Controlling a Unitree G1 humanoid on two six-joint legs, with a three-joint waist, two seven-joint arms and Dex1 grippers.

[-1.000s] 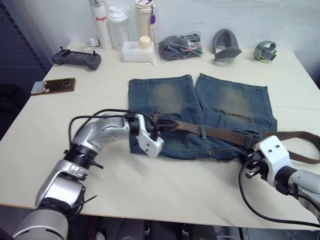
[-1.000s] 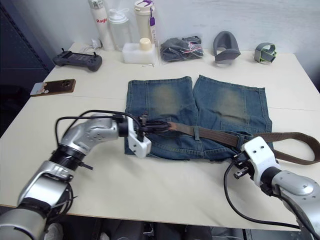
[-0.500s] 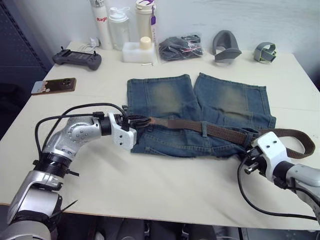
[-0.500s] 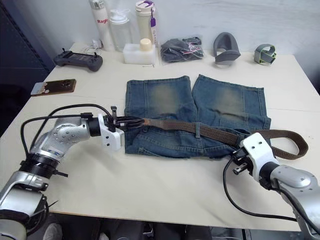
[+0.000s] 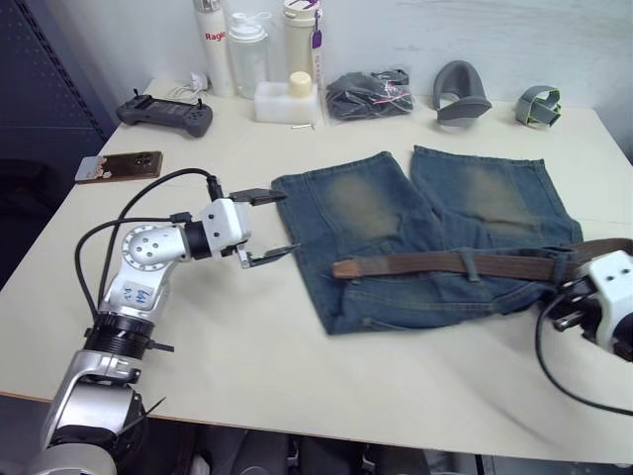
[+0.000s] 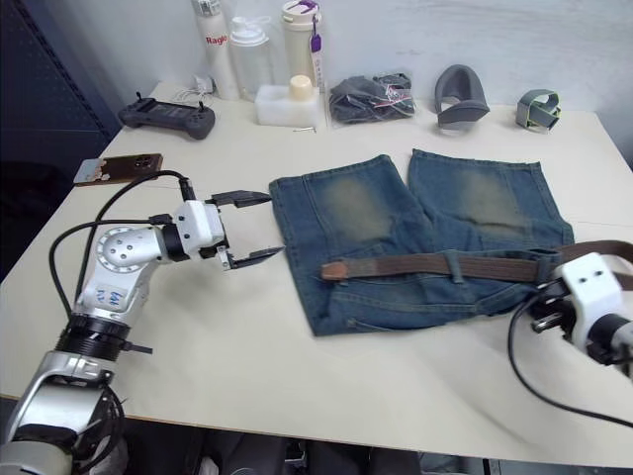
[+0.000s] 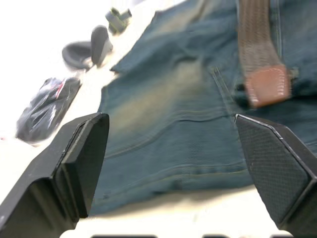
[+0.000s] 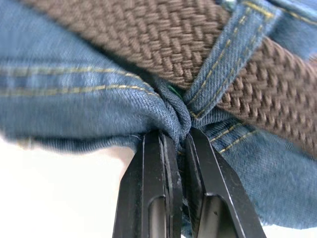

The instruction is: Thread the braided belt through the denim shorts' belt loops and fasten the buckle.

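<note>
The left hand [image 5: 265, 227] has let go of the belt [image 5: 445, 264] and drawn back, fingers wide and empty. The tan tip lies on the shorts [image 5: 396, 218], through two loops [image 5: 469, 264]. The right hand [image 8: 179, 148] pinches the waistband denim shut.

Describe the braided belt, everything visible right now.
The braided belt is a dark brown woven strap ending in a tan leather tip. It lies flat across the denim shorts along the waistband, passing under two belt loops. The left hand is open beside the shorts, apart from the tip. The right hand pinches denim just below the strap.
</note>
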